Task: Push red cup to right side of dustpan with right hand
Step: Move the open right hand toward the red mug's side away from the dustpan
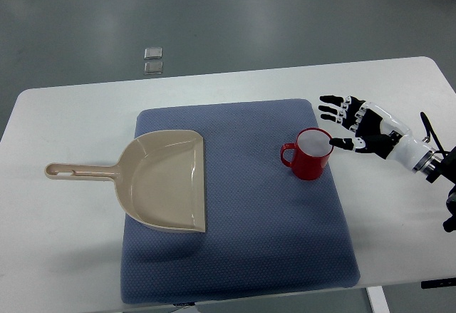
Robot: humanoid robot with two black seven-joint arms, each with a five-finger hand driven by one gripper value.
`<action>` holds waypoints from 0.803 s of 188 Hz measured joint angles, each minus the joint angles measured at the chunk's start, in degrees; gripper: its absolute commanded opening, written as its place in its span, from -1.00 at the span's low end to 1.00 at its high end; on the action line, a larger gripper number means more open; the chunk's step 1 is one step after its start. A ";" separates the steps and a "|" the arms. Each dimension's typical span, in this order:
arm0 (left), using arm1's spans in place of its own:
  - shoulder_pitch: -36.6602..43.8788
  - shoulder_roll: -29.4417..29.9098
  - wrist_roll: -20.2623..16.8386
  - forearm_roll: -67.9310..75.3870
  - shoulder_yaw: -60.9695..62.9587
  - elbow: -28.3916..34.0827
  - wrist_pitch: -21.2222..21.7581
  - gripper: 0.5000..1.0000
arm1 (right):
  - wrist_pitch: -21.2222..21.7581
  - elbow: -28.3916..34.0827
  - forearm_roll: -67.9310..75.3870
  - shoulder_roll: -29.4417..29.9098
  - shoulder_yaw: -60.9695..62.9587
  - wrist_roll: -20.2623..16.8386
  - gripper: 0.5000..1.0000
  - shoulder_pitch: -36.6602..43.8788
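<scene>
A red cup (309,155) stands upright on the blue mat (242,256), its handle pointing left and its inside pale. To its left lies a beige dustpan (165,180), mouth toward the cup and long handle stretching left. My right hand (343,122) comes in from the right edge. Its fingers are spread and hold nothing. The thumb tip reaches over the cup's right rim, while the other fingers hover above and to the right of the cup. The left arm does not show.
The mat lies on a white table (64,256) whose right edge runs just beyond my forearm. Two small clear objects (152,59) sit on the grey floor behind the table.
</scene>
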 measured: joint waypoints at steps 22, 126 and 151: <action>0.00 0.00 0.00 0.00 0.00 0.00 0.00 1.00 | -0.15 0.00 -1.86 1.31 -0.09 0.00 0.73 0.00; 0.00 0.00 0.00 0.00 -0.02 0.00 0.00 1.00 | -2.22 -1.10 -4.21 1.77 -0.26 0.07 0.73 0.26; 0.00 0.00 0.00 0.00 -0.02 0.00 0.00 1.00 | -2.31 -1.59 -4.54 1.85 -0.27 0.10 0.73 0.26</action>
